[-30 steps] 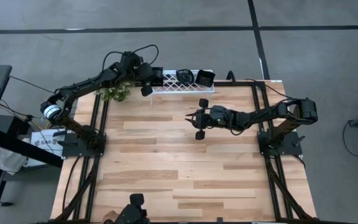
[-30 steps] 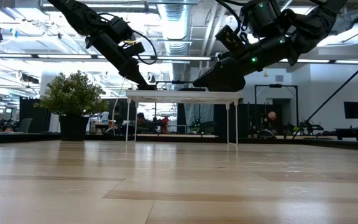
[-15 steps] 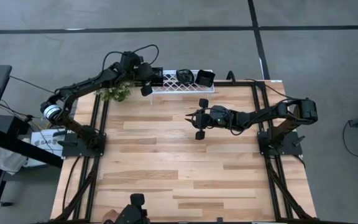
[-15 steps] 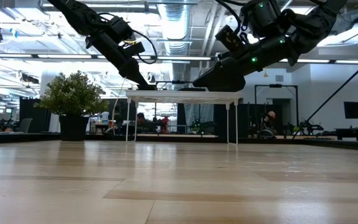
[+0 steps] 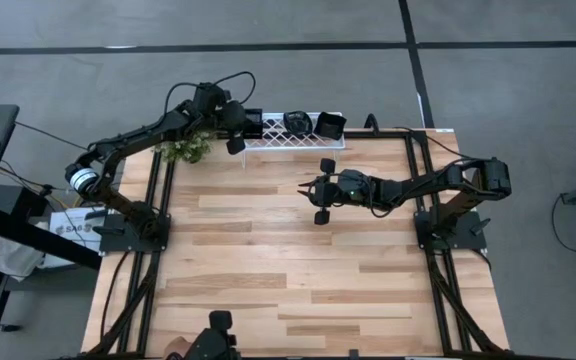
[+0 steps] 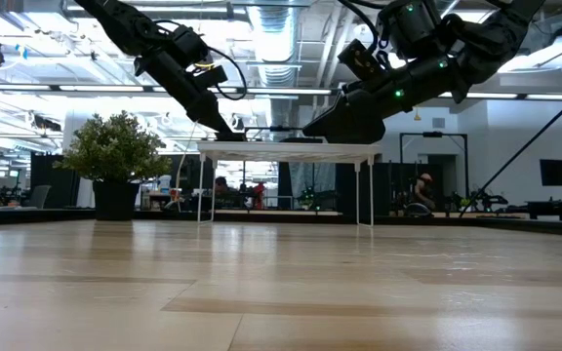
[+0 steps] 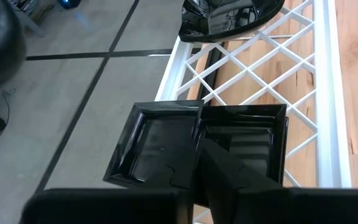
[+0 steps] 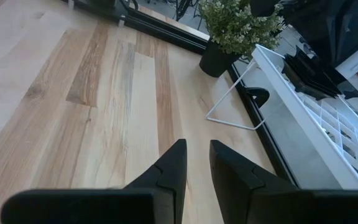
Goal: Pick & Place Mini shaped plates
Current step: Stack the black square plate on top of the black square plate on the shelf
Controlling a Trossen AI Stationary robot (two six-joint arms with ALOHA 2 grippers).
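We see the square black plate [image 7: 197, 146] at the left end of the white lattice rack [image 5: 290, 133], which runs along the worktop's [image 5: 288, 260] twelve o'clock edge; the left hand [image 7: 197, 158] pinches this plate, one finger [image 7: 235, 171] lying across its glossy inside, and part of the plate overhangs the rack toward the grey floor. Further along the rack sit a rounded black plate [image 5: 296, 122] and another square one [image 5: 330, 125], close together toward the right end; in the left wrist view the rounded plate [image 7: 232, 14] rests on the lattice just beyond the held one.

The right hand [image 5: 308, 190] hangs over the worktop near its centre, slightly toward one o'clock, well apart from the rack; its fingers [image 8: 169, 171] point at nine o'clock and stand a narrow gap apart, with only bare wood under them.

At the worktop's eleven o'clock corner a small potted plant [image 5: 183, 150] stands just beside the rack's left end and under the left arm; in the low view the plant [image 6: 115, 161] stands left of the rack [image 6: 286, 151], which is raised on thin white legs.

Off the worktop at nine o'clock lies a white box [image 5: 68, 228] with dark lettering we cannot read.
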